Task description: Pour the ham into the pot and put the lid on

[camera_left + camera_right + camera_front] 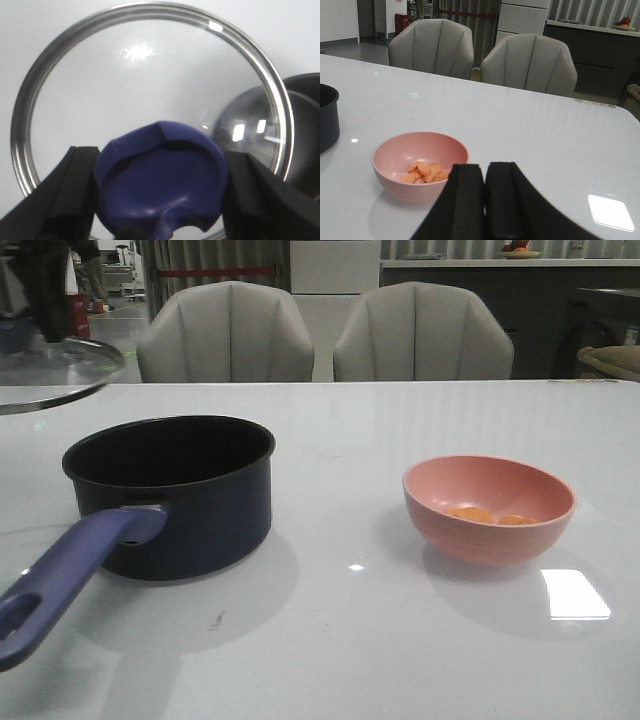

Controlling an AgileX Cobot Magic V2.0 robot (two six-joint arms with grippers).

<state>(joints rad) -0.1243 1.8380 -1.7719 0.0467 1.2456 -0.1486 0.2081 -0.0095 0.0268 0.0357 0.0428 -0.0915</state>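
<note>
Left pincer [160, 195] grips the lid's [55, 370] blue knob [160, 175], aloft left of the pot [175, 495]; right pincer [485, 200], shut and empty, should open for the pink bowl [420, 165] of ham [425, 172].

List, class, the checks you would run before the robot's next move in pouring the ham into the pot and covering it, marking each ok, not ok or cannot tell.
1. Pot is open and upright on the table: ok.
2. Ham is all inside the pink bowl: ok.
3. Lid is held off the pot, by its blue knob, in the left gripper: ok.
4. Right gripper is ready to take the bowl: not ok, it is shut and not on the bowl.
5. Pot is empty inside: cannot tell, its inside is dark.
</note>
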